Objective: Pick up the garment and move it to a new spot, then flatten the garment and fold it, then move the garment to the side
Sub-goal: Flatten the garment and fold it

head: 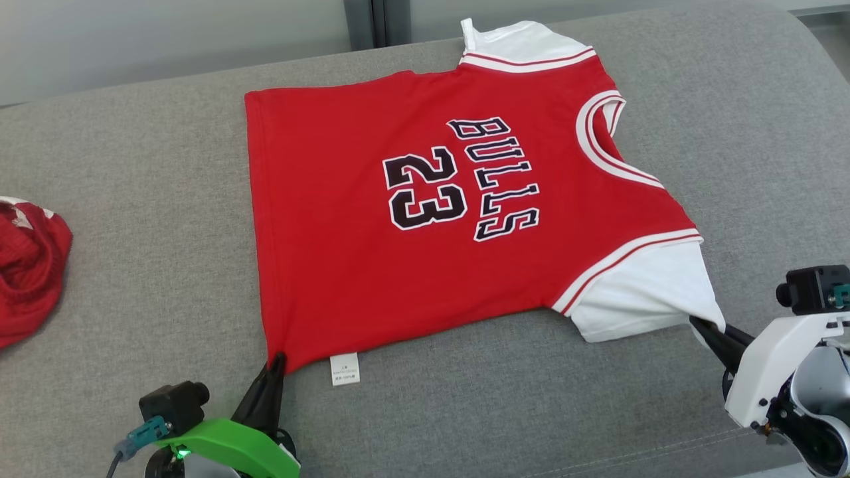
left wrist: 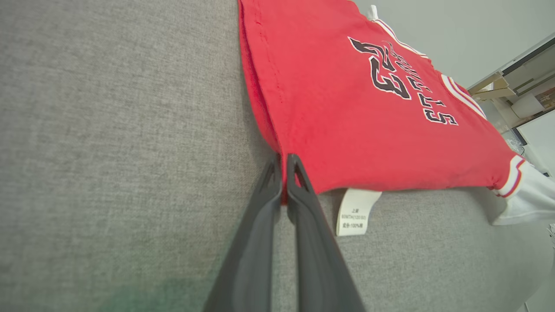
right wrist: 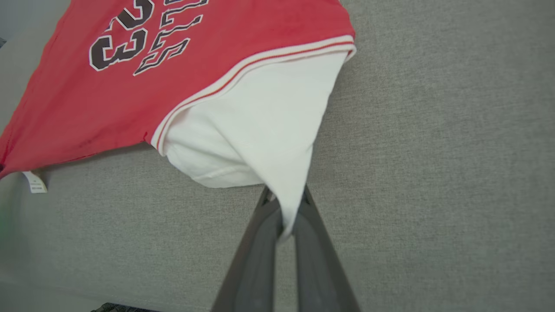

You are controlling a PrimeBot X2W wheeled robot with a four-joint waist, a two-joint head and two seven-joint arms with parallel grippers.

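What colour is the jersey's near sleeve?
White; the sleeve shows best in the right wrist view.

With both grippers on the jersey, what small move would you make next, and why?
Probably lift both grips a little and carry the near edge toward the far edge to start the fold: the jersey lies flat, the left gripper pinches its hem corner, the right gripper its white sleeve.
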